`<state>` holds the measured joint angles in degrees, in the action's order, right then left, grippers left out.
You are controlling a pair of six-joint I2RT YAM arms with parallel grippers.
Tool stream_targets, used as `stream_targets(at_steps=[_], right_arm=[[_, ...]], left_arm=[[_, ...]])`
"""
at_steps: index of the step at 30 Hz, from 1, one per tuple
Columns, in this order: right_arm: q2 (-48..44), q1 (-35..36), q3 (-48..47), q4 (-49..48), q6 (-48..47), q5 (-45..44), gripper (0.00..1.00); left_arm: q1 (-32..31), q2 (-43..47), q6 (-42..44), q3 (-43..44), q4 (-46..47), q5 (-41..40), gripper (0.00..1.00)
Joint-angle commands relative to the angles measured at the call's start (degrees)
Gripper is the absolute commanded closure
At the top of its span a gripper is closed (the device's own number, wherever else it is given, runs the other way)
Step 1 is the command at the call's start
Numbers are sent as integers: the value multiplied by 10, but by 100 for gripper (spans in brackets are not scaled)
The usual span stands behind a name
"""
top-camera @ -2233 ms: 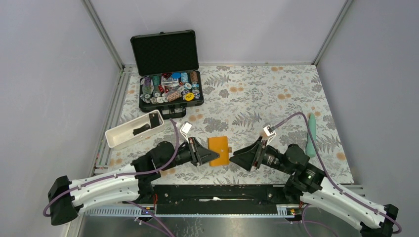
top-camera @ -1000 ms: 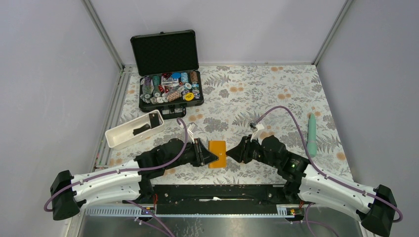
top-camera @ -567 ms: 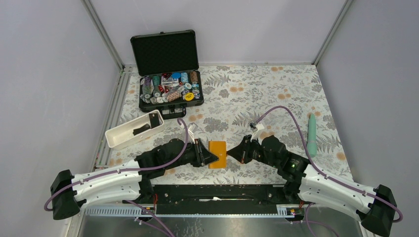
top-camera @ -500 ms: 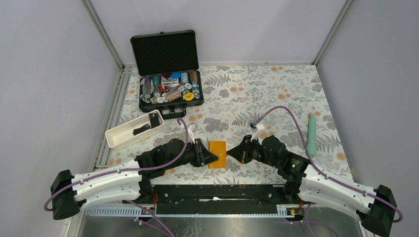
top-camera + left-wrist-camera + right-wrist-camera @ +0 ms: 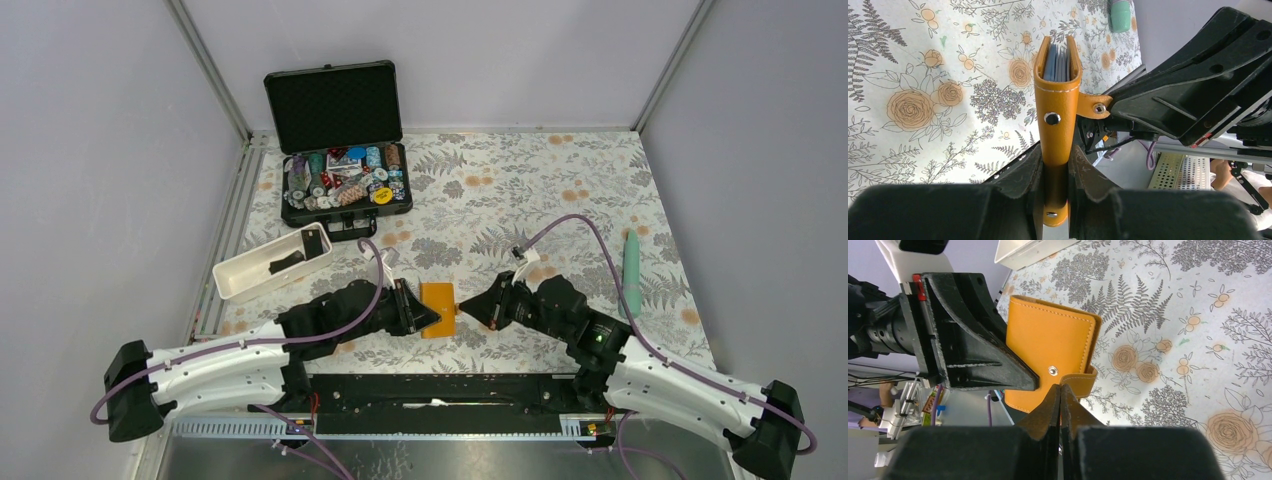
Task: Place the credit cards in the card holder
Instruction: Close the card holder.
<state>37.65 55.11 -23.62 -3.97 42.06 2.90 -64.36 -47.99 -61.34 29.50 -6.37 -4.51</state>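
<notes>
The orange card holder (image 5: 437, 307) is in the lower middle of the top view, held between the two arms. The left gripper (image 5: 1055, 150) has its jaws squeezed on the bottom end of the folded holder, with only the holder's thickness between them. In the left wrist view you look at the holder edge-on, and blue sleeves show inside it.

The right gripper (image 5: 1060, 389) has its jaws shut tight. They seem to pinch just the very tip of the little snap tab (image 5: 1080, 382), which is undone.

A black card (image 5: 313, 242) leans in the white tray (image 5: 240, 275), at the middle left of the top view. It is well apart from the holder. I can't spot the pale card.

What could go wrong: the pinch on the tab is tiny, so the tab may slide out when the right arm pulls. A hard pull could also twist the holder in the left jaws, or tug it free so it drops on the bench (image 5: 520, 190). No card is in the holder yet, and both grippers are busy.
</notes>
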Motion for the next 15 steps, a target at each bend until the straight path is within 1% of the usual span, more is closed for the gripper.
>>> stream_targets(at_steps=[1,6,15], right_arm=[[13,2,-10,-67,14,23,100],[44,4,-2,-95,26,39,100],[56,10,0,-92,18,18,100]], left_arm=[[-7,-14,-5,37,36,-14,100],[-8,-21,-8,38,46,-17,100],[-9,-23,-12,34,55,-12,100]])
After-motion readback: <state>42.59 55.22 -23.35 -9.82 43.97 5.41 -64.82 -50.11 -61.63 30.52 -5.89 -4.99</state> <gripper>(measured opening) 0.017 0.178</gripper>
